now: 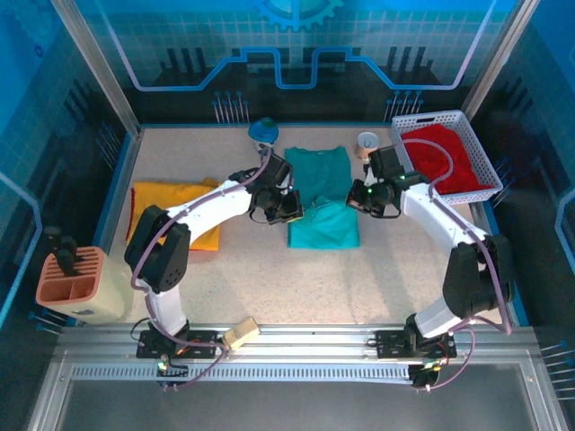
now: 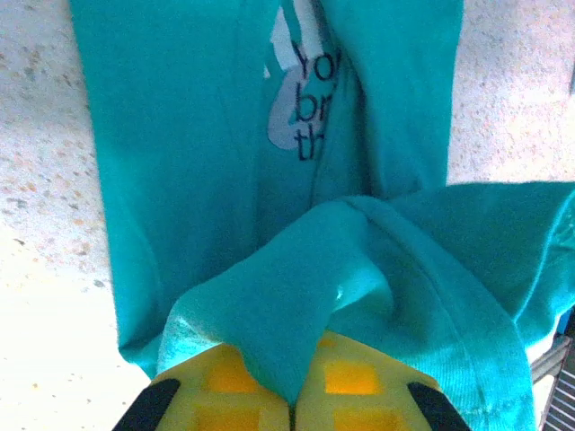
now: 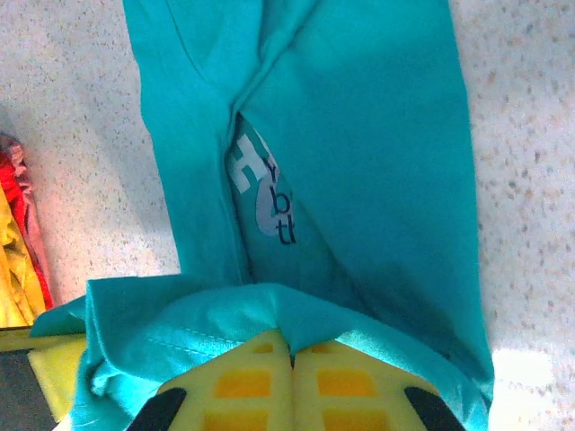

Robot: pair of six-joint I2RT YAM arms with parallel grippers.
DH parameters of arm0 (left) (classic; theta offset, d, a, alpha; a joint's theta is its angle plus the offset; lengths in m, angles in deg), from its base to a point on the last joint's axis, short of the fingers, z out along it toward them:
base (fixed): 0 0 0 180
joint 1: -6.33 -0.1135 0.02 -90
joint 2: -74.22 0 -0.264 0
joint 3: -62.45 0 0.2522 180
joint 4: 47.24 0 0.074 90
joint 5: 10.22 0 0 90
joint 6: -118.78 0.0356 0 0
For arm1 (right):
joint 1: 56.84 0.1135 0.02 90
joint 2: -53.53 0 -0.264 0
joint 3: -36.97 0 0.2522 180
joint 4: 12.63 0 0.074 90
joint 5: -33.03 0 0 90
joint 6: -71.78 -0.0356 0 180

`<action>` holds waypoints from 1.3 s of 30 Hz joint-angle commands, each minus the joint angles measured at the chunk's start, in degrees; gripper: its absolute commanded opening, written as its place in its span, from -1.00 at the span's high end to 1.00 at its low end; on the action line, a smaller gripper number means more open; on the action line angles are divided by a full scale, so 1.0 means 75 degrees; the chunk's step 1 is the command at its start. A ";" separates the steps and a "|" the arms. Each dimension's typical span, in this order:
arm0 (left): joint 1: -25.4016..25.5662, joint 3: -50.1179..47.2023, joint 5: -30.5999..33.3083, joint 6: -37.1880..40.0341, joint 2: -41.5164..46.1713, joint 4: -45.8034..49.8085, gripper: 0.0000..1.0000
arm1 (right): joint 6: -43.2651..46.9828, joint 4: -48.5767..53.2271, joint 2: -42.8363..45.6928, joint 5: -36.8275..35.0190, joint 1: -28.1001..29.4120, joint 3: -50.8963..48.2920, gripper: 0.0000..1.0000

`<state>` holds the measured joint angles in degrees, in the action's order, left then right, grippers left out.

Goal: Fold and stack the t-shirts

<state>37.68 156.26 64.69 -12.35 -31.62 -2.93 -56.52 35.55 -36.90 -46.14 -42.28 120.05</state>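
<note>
The teal-green t-shirt lies mid-table with its near part doubled over, and both grippers hold that lifted hem. My left gripper is shut on a pinch of teal cloth at the shirt's left side, its yellow fingertips pressed together. My right gripper is shut on the hem at the right side. White chest lettering shows in the gap between the folded-in sides. A yellow t-shirt lies flat at the left. A red t-shirt sits bunched in the basket.
The white slatted basket stands at the back right, with a cup beside it. A blue object sits at the back centre. An orange and cream holder stands outside the left edge. Bare table lies in front of the teal shirt.
</note>
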 commanded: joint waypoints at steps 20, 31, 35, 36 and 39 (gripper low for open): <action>-0.1823 0.3712 -0.1152 0.0364 -0.3054 0.0631 0.18 | 0.0110 -0.0437 -0.3223 0.0633 -0.0786 0.2390 -0.15; -0.1402 0.1293 -0.1152 0.0898 -0.1163 0.0488 0.15 | 0.0565 -0.0496 -0.1213 0.0735 -0.0300 0.0575 -0.55; -0.0767 -0.0089 -0.0883 0.0834 -0.0380 0.0238 0.13 | 0.0525 -0.0498 -0.0281 0.0615 -0.0233 -0.0596 -0.60; -0.0616 -0.0509 -0.0758 0.0748 -0.0153 0.0070 0.11 | 0.0519 -0.0512 -0.0042 0.0529 -0.0241 -0.0902 -0.61; -0.0196 -0.1601 -0.0196 0.0678 0.0462 -0.0424 0.02 | 0.0456 -0.0574 0.0567 0.0414 -0.0238 -0.1745 -0.63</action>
<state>34.90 149.11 59.14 -7.19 -32.25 -3.26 -53.31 30.63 -35.54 -41.99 -44.16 111.02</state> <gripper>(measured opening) 0.482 0.813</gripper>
